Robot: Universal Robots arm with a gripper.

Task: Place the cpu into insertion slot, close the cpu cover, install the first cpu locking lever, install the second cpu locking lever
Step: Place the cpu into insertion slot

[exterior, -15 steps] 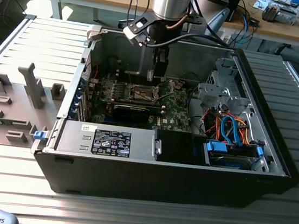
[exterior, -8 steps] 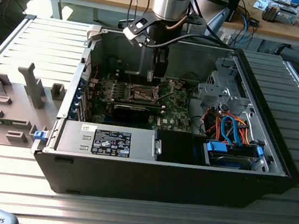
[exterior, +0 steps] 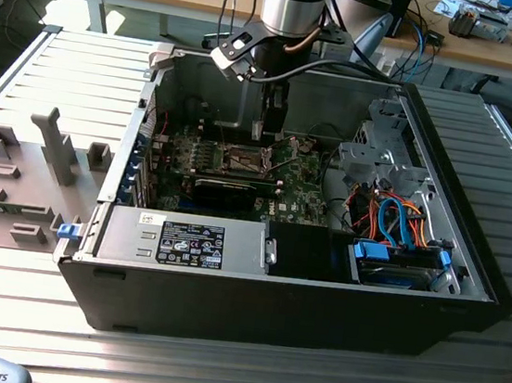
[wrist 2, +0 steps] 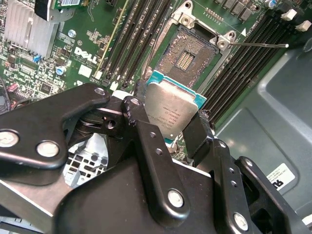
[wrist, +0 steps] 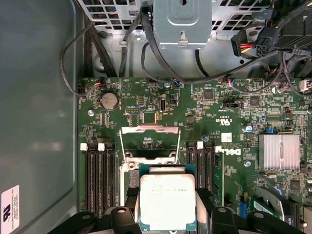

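Grey steel case (exterior: 484, 276) open on slatted worktop (exterior: 28, 70). Exterior view: end effector (exterior: 267, 127) inside case, just above board (exterior: 308, 184), near socket (exterior: 241, 160).

Second wrist view: fingers (wrist 2: 138, 109) clamped on two opposite edges of cpu (wrist 2: 170, 109), metal top showing. Held clear of bare socket (wrist 2: 187, 58); thin lever (wrist 2: 258, 45) standing off to one side.

First wrist view: cpu (wrist: 168, 202) gripped near cover (wrist: 150, 128), which stands open.

Judged as step one, placing, not yet done: chip not seated. Probably calls for squaring chip to socket, levelling, then gentle descent onto contacts.
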